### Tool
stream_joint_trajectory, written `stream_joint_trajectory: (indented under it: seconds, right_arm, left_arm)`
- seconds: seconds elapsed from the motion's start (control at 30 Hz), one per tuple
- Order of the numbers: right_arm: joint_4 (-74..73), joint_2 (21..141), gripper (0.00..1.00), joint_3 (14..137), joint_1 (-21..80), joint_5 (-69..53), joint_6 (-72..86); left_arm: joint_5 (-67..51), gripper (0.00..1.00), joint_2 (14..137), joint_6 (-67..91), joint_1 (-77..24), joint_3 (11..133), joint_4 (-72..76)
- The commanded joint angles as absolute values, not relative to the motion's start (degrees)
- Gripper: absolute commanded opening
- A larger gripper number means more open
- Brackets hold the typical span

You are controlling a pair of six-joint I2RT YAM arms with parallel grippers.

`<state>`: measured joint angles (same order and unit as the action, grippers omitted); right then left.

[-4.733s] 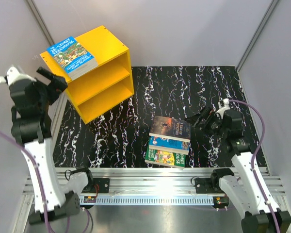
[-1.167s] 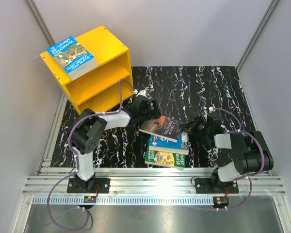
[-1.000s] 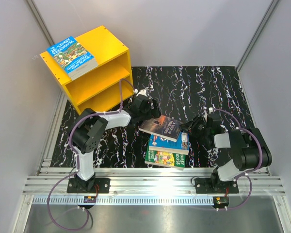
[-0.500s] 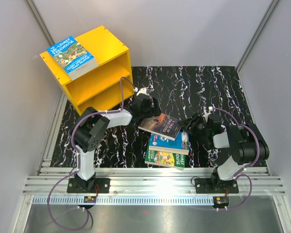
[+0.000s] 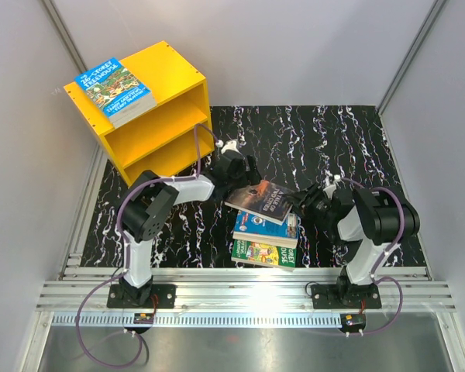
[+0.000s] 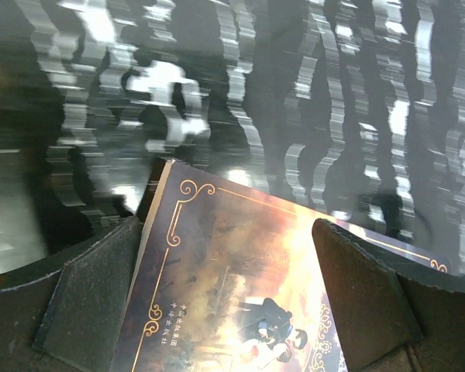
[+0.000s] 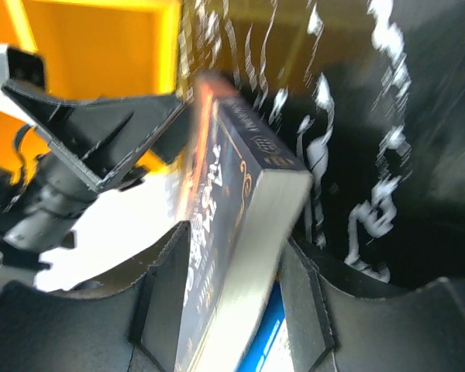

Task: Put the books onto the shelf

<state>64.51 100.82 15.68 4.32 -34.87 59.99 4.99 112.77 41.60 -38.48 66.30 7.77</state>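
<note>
A dark brown-black book [image 5: 260, 200] lies tilted on top of a blue book [image 5: 265, 228] and a green book [image 5: 263, 253]. My right gripper [image 5: 301, 204] is half open around the dark book's right edge. In the right wrist view [image 7: 236, 240] one finger lies on the cover [image 7: 232, 178] and the other under the page block, above the blue book [image 7: 265, 335]. My left gripper [image 5: 250, 180] hangs open over the dark book's far left corner [image 6: 248, 287], its fingers [image 6: 93, 302] straddling the cover. Another Treehouse book [image 5: 114, 91] lies on top of the yellow shelf [image 5: 169, 71].
The shelf stands at the table's far left corner, open front facing the stack. White walls close in on both sides and behind. The black marbled table [image 5: 333, 139] lies bare to the right of the shelf. A metal rail [image 5: 248, 283] runs along the near edge.
The right gripper narrowed round the dark book's right edge. That book slid left and tilted. The left gripper stayed open and came down over its far corner, swinging well to the right.
</note>
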Motion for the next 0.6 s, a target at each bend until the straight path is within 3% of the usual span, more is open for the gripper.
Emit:
stream_joint_trajectory:
  seconds: [0.0, 0.07, 0.37, 0.57]
  right_arm:
    - [79.8, 106.0, 0.54, 12.7, 6.7, -43.2, 68.5]
    - [90.1, 110.3, 0.54, 12.0, 6.7, -44.0, 71.5]
    - [89.7, 108.0, 0.52, 12.0, 8.0, -43.4, 71.1]
    - [89.6, 108.2, 0.44, 10.0, 8.0, -42.5, 70.8]
  left_arm:
    - [-6.9, 0.94, 115.8, 48.5, -44.7, 67.5, 12.0]
    - [-7.2, 0.94, 115.8, 49.2, -44.8, 66.6, 13.0]
    - [-8.4, 0.94, 115.0, 50.5, -44.9, 65.0, 15.7]
    - [-7.1, 0.94, 113.9, 50.1, -44.8, 64.4, 14.3]
